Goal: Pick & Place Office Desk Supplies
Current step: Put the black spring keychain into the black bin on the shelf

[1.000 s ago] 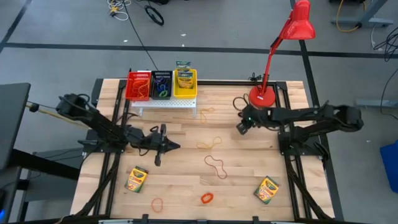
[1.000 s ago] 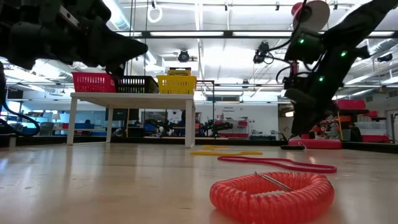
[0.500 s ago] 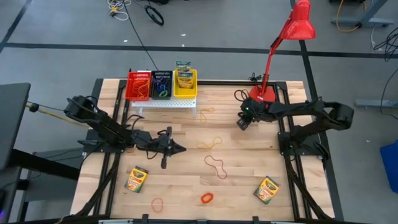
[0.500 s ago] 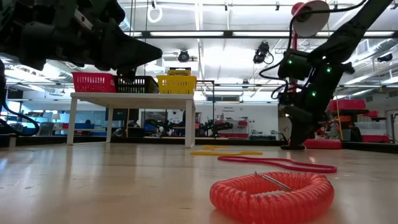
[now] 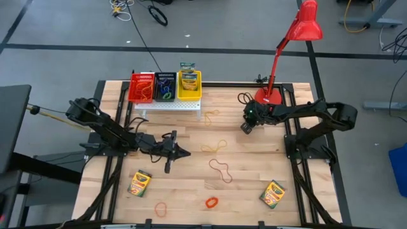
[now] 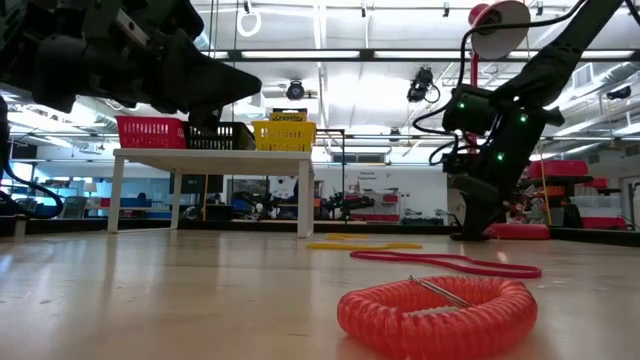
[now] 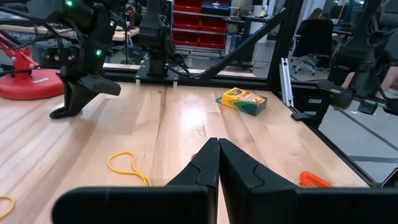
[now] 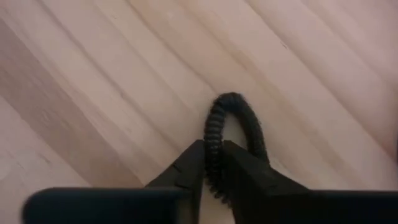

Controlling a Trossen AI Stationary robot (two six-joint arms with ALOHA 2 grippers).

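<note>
- Since the earlier frame your right gripper (image 5: 243,127) has slid a little toward the lamp base (image 5: 267,98) and come down onto the black coil loop (image 8: 231,146); its fingers have drawn in around one strand of the loop, which lies on the wood just beside that base
- Your left gripper (image 5: 183,153) has moved out toward mid-table and now hangs above the boards with its fingers pressed together and nothing between them
- You look to be at the grasp step for the black loop; I judge the next move calls for a firm pinch, a clean lift, then a carry to the black basket (image 5: 166,86) on the white stand (image 5: 168,105)
- Other supplies wait on the table (image 5: 254,165): two crayon boxes (image 5: 139,183), thin rubber bands (image 5: 220,169), an orange coil loop (image 6: 437,314) near the front edge
- Light wooden planks, unmarked; beyond them, an open workshop with bright ceiling strips
</note>
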